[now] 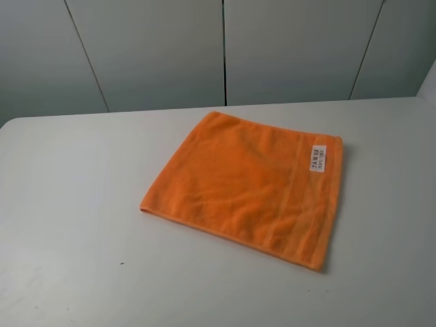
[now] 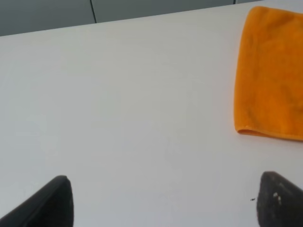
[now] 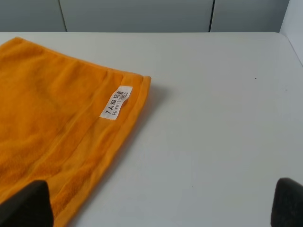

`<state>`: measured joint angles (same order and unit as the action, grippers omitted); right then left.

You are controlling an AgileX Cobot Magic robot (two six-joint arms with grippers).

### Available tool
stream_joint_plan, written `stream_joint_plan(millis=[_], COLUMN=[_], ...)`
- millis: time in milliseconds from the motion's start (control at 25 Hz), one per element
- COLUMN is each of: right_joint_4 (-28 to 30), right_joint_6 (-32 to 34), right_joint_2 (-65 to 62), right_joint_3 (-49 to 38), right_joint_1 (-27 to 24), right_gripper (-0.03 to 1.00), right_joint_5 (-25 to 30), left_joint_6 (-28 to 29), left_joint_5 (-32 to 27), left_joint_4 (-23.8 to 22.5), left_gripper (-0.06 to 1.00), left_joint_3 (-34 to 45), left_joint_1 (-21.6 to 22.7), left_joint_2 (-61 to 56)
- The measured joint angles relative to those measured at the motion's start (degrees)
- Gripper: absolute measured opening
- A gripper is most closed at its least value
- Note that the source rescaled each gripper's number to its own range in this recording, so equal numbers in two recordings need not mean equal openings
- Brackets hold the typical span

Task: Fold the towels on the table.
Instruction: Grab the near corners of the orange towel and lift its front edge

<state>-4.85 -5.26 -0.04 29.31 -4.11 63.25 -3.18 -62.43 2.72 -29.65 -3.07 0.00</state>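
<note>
Towel (image 1: 248,184) is laid flat on tabletop (image 1: 75,204), label up, and is cropped in both wrist views. Left claw (image 2: 163,201) and right claw (image 3: 156,205) are spread wide, empty; only fingertips are shown.

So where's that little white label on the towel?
In the high view, the white label sits near the far right corner of the orange towel.

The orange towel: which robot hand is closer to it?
Right. The right gripper has one finger beside the towel, at its banded edge; the left gripper sits back, with bare table between it and the towel.
</note>
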Motion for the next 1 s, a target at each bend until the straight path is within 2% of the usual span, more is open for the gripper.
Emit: stream_joint_plan(millis=[720, 840, 1000], right_joint_4=[0.0, 1.0, 1.1], right_joint_6=[-1.5, -2.3, -3.5], right_joint_2=[0.0, 0.0, 0.5], right_joint_3=[0.0, 0.0, 0.5], right_joint_1=[0.0, 0.0, 0.0], right_gripper=[1.00, 1.00, 1.00], right_joint_5=[-0.4, -0.7, -1.7], left_joint_6=[0.0, 0.0, -2.5], left_joint_5=[0.2, 2.4, 8.1], left_joint_4=[1.0, 0.7, -3.8], left_gripper=[0.99, 0.99, 0.99], left_joint_3=[0.0, -0.6, -1.6], left_joint_1=[-0.1, -0.1, -0.1], left_joint_2=[0.0, 0.0, 3.6])
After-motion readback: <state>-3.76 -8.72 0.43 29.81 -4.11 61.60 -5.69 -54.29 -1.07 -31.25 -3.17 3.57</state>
